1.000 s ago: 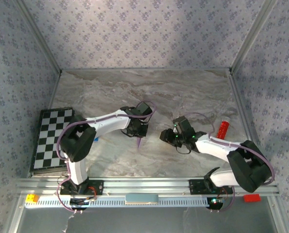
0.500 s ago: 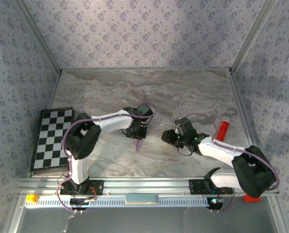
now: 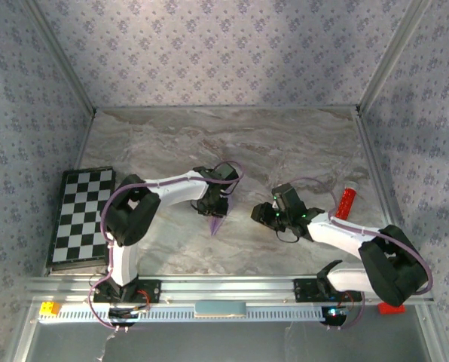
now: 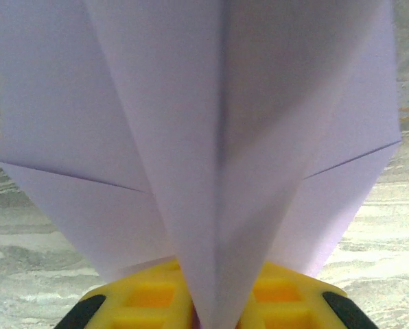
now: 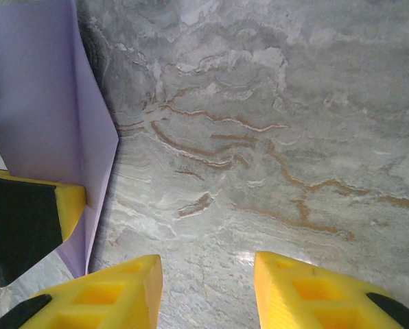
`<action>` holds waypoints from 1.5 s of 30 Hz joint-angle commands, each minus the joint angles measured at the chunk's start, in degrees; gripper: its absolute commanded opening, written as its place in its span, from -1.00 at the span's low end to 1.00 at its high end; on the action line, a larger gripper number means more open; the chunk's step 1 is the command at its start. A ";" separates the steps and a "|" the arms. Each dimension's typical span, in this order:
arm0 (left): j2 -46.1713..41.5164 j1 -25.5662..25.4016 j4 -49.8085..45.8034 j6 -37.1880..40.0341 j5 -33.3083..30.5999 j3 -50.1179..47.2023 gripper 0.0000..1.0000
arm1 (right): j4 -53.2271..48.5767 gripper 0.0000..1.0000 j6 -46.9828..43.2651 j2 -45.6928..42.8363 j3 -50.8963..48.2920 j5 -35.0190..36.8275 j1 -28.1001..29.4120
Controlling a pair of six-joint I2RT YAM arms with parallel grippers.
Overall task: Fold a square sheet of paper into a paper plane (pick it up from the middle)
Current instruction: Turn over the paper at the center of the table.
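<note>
Left wrist view: the lilac paper plane [image 4: 218,137] is closely flanked by the left gripper [image 4: 215,310], clamping unclear, while the right gripper [image 5: 208,291] is held partly open, empty, above the marble table [image 5: 273,103].

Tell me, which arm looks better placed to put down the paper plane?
Left. The centre fold of the paper plane sits between the yellow fingers of the left tool, so it likely only has to let go. The right tool is open over the table, the plane off to its side.
</note>
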 commanded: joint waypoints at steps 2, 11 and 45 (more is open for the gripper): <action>3.09 -0.39 -0.16 -1.56 -2.48 -1.18 -0.60 | -0.37 -0.17 -0.02 0.31 -0.33 0.69 -0.16; 4.94 -0.93 0.19 -5.32 -4.46 -0.51 -0.34 | -0.07 -0.17 -0.11 0.13 -0.51 0.54 -0.12; 4.55 -1.91 -2.05 -12.96 -6.22 4.33 -0.23 | -0.42 -0.15 -0.02 -1.20 -0.41 0.78 0.06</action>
